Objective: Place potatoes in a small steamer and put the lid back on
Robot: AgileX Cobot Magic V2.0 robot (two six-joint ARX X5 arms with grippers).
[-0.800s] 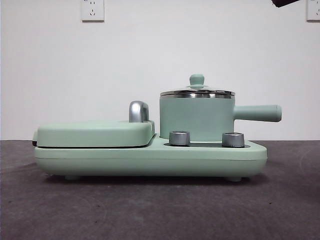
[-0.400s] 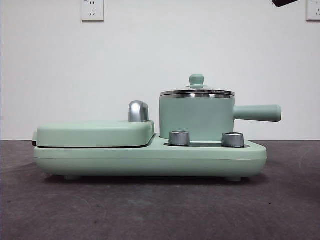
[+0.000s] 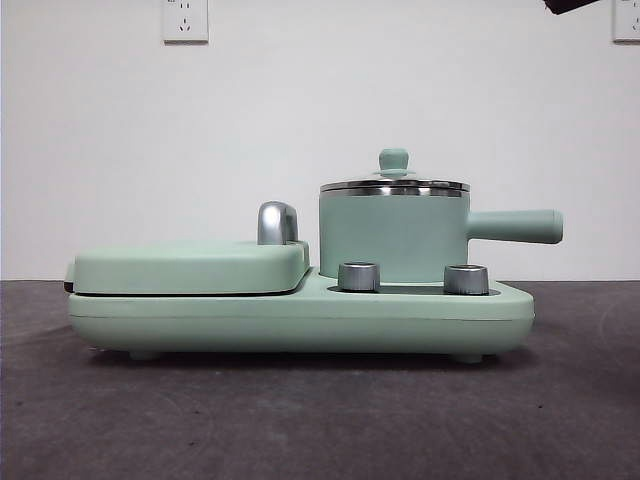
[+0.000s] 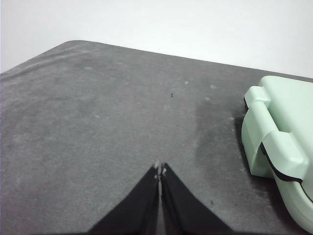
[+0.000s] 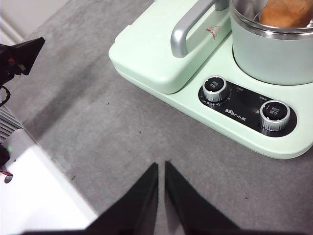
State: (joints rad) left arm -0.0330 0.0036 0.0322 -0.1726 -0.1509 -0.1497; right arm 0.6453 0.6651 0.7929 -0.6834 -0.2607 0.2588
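Observation:
The mint-green small steamer [image 3: 393, 238] stands on the right half of the appliance base [image 3: 300, 322], its side handle [image 3: 515, 226] pointing right. The glass lid [image 3: 394, 185] with its green knob sits on the steel rim. In the right wrist view an orange-brown potato shows inside the steamer [image 5: 274, 54]. My right gripper [image 5: 161, 166] is shut and empty above the grey table in front of the appliance. My left gripper [image 4: 160, 169] is shut and empty over the table, off the griddle end [image 4: 281, 142].
A flat mint-green griddle [image 3: 190, 265] with a chrome handle [image 3: 277, 222] fills the base's left half. Two steel dials [image 3: 359, 276] [image 3: 466, 279] sit in front of the steamer. A black arm tip [image 3: 572, 5] shows at the top right corner. The table edge [image 5: 58, 171] lies near the right gripper.

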